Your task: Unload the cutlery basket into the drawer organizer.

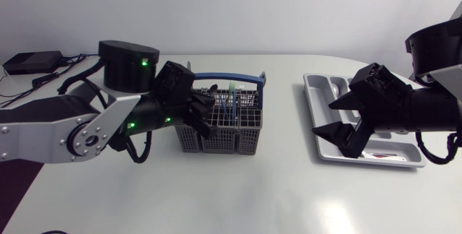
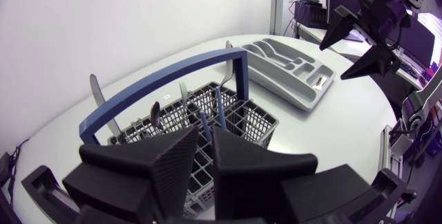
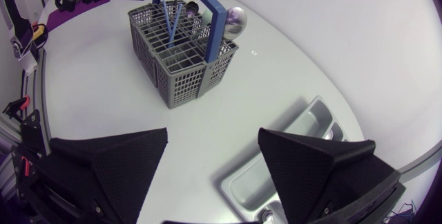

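Basket: the grey cutlery basket [image 1: 216, 139] sits in the middle of the bench. Its blue carry handle [image 1: 227, 77] arches over the top.
Cutlery: thin pieces stand upright in the basket. I see two with blue handles [image 2: 219, 110], and a shiny spoon [image 3: 235, 22] sticks up at one corner.
Organizer: the grey drawer organizer [image 1: 314, 93] lies flat near the right edge of the bench, well apart from the basket. Something small already lies in one slot, but I cannot tell what it is.
Left gripper: my left gripper [image 1: 204, 118] is right over the basket. Its fingers [image 2: 173, 162] are almost together, with only a thin slit between them. One blue handle points up at that slit. They do not pinch it.
Right gripper: my right gripper [image 1: 339, 118] hangs over the organizer. Its fingers are spread wide and hold nothing.
How it will handle: I think the pieces are light, hard and stiff. The metal ones look smooth, so they may slip or swing.
Where to grab: I would pinch a handle near its top, on its flat sides, and lift straight up.
Watch out: the carry handle arches right above the cutlery, and a piece could catch on it or on the basket's grid.
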`<state>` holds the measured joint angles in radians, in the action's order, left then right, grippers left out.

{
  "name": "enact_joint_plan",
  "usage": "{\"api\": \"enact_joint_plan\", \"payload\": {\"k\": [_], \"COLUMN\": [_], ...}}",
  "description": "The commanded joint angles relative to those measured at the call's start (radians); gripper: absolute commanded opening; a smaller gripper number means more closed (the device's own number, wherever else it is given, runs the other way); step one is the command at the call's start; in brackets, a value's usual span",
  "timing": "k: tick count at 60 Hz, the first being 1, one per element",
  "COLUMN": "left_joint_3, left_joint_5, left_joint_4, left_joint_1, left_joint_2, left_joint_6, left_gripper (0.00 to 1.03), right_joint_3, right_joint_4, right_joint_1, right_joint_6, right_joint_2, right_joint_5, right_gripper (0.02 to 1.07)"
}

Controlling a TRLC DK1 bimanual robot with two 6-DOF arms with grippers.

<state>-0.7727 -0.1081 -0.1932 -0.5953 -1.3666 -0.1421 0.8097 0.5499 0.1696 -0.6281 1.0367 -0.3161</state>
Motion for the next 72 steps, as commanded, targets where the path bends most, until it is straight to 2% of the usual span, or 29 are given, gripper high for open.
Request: {"api": "enact_joint_plan", "payload": {"k": [1,13,28,33,72], "left_joint_3": [0.056,0.089,0.075,0.072,0.024], "left_joint_5": [-0.025,-0.044,-0.044,-0.045,-0.045], "left_joint_4": [-0.064,-0.140,-0.155,-0.176,-0.227], "left_joint_1": [0.017,0.020,0.022,0.022,0.015], "left_joint_2": [0.047,0.029,-0.045,-0.071,-0.138], "left_joint_6": [-0.027,-0.027,-0.076,-0.076,-0.062], "left_gripper": [0.46,0.49,0.49,0.52,0.52], "right_joint_3": [-0.023,-0.037,-0.047,-0.050,-0.067], "right_joint_4": [-0.001,-0.024,-0.033,-0.039,-0.042], "right_joint_1": [0.008,0.007,-0.019,-0.022,-0.067], "right_joint_6": [0.015,0.008,-0.010,-0.012,-0.027], "right_joint_2": [-0.009,0.002,0.013,0.017,0.005], "right_joint_5": [0.005,0.005,-0.011,-0.012,-0.075], "right_gripper": [0.97,0.97,0.97,0.97,0.97]}}
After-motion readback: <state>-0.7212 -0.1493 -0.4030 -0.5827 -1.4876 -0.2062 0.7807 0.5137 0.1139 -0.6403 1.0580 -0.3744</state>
